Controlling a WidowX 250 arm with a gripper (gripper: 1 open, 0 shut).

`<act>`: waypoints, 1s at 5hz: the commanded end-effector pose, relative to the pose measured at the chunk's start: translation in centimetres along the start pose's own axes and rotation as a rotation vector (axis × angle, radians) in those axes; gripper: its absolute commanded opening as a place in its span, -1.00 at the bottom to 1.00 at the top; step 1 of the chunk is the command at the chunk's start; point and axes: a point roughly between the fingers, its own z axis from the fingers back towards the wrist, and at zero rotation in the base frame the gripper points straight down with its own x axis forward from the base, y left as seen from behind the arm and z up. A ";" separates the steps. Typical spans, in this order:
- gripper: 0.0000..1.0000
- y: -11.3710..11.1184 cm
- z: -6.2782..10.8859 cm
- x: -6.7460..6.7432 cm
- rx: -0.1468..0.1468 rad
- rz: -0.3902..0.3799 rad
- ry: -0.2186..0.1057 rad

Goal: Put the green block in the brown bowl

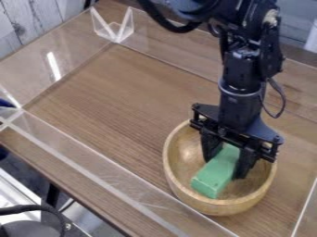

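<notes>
The brown bowl (177, 173) sits on the wooden table at the lower right of the camera view. Inside it lies the green block (216, 176), tilted, its lower end resting on the bowl's floor near the front rim. My gripper (231, 165) points straight down into the bowl. Its black fingers (207, 148) stand on either side of the block's upper end and look pressed against it, so it reads as shut on the block. The block's upper end is partly hidden behind the fingers.
Low clear acrylic walls (74, 153) fence the wooden table (111, 93) along its left and front edges. A small clear bracket (115, 26) stands at the far edge. The black arm (247, 46) rises above the bowl.
</notes>
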 end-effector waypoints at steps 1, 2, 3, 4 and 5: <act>-1.00 -0.1 1.1 0.8 -0.014 0.001 -0.039; 1.00 0.0 1.6 0.7 -0.017 0.005 -0.036; 1.00 0.1 2.4 0.6 -0.020 0.010 -0.046; 1.00 0.2 3.2 0.5 -0.020 0.014 -0.058; 1.00 0.4 4.6 0.4 -0.022 0.016 -0.082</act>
